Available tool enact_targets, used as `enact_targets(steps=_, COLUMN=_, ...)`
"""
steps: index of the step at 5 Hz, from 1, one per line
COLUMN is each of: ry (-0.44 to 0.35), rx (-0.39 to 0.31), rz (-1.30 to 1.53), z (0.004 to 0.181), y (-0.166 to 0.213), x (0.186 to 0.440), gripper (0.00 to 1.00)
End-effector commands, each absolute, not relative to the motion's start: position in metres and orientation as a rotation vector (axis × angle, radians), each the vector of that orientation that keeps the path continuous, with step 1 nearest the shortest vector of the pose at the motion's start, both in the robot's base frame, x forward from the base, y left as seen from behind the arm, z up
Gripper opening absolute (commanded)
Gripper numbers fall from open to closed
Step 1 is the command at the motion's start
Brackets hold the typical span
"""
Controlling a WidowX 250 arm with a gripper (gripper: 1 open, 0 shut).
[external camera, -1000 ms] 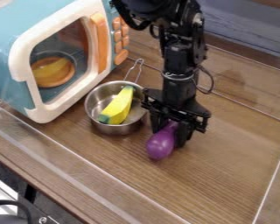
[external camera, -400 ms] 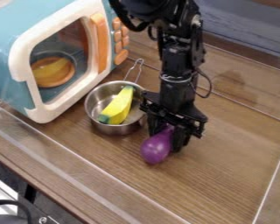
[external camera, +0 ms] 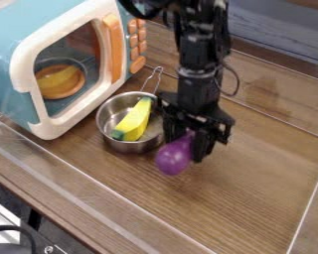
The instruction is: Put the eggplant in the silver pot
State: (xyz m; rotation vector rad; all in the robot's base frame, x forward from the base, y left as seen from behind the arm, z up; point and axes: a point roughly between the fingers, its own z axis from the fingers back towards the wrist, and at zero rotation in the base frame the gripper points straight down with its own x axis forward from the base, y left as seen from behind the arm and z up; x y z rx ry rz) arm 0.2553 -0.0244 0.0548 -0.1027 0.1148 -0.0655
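Camera view: my gripper (external camera: pixel 186 142) has its fingers clamped on the upper end of the eggplant (external camera: pixel 174 156), and compared with a second ago the eggplant has come up off the table (external camera: pixel 261 184). Earlier it lay with its lower end on the wood, tilted to the left; now it hangs from the fingers, its rounded end pointing down and left with a shadow beneath, so I judge it clear of the surface. It has also shifted slightly left, toward the silver pot (external camera: pixel 112 136). It is now just right of the pot's rim, not yet over the opening. The pot sits in the same place in front of the toy microwave (external camera: pixel 49 60), with the yellow-green banana toy (external camera: pixel 134 119) lying inside it. Reading: grasp is made, lift is under way; what remains is carrying it left over the pot and letting go. Room inside looks limited by the banana, so I expect the eggplant to rest partly on it.
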Motion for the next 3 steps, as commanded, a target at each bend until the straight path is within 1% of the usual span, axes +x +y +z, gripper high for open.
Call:
enact_targets(steps=1, ry=0.021, rx=-0.091, rz=-0.047, z=0.096, y=-0.018, x=0.265, gripper=0.00)
enact_targets(steps=2, ry=-0.014, rx=-0.076, rz=0.010, z=0.123, y=-0.007, x=0.264, gripper=0.00)
enact_targets(steps=3, ry=-0.037, rx=-0.060, rz=0.062, z=0.139, y=0.008, x=0.260, gripper=0.00)
